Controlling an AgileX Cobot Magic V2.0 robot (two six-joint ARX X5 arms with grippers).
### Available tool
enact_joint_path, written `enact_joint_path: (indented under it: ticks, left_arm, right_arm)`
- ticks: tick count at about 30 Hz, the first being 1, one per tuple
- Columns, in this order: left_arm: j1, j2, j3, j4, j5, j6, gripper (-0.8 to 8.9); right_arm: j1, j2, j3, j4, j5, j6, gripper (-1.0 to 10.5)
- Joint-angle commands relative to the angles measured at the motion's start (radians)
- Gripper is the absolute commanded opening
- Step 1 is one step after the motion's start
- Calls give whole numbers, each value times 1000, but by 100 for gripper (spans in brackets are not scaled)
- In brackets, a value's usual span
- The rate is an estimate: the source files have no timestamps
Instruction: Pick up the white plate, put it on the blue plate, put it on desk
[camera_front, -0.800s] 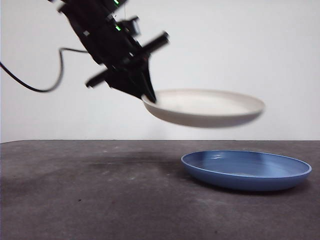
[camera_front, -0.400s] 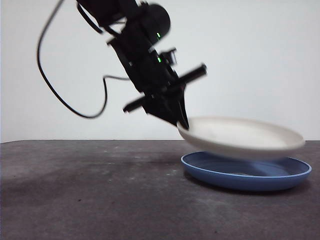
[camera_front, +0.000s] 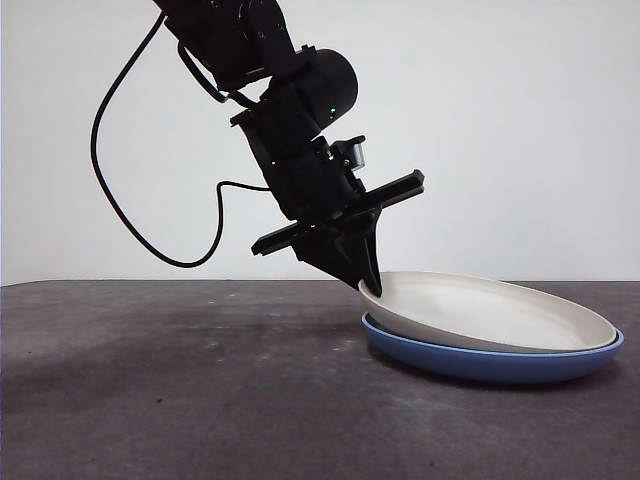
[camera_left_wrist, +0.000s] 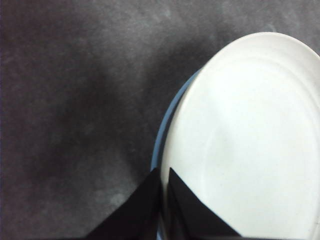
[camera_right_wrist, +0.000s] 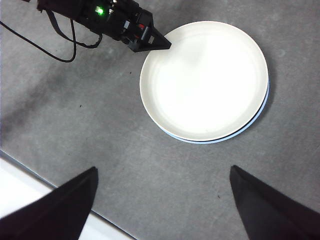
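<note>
White plate (camera_front: 490, 312), seemingly stiff, light and matte: left gripper (camera_front: 371, 283) is pinching its left rim, resting it tilted in the blue plate (camera_front: 500, 362); right gripper (camera_right_wrist: 160, 200) is waiting, jaws apart.

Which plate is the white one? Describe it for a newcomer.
On the dark desk, two round plates are stacked. The white plate is the matte cream one on top, its rim pinched by the left gripper; the glossy blue plate lies beneath.
</note>
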Motion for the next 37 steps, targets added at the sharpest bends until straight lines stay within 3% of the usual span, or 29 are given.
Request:
enact_joint_path:
  ticks: [1,4,6,12,16,31,37]
  left_arm:
    - [-17,24,30,5,2,5,122]
    - [-21,24,30,-2,2,5,323]
    - [-25,24,30,-5,2,5,384]
    - [-25,12,62,-73,2,8,383]
    - [-19,-45,65,-93,2,56,383]
    - [87,-455,54,-306,2,167,383]
    - [134,-618,-74,-330,2,209,377]
  right_arm:
    - [3,6,19,6,2,11,423]
    - [3,6,19,6,2,11,423]
    - [3,6,19,6,2,11,423]
    - [3,6,19,6,2,11,423]
    - [3,6,19,6,2,11,423]
    - [3,8,18,10,27,7,423]
    - [3,8,18,10,75,7,423]
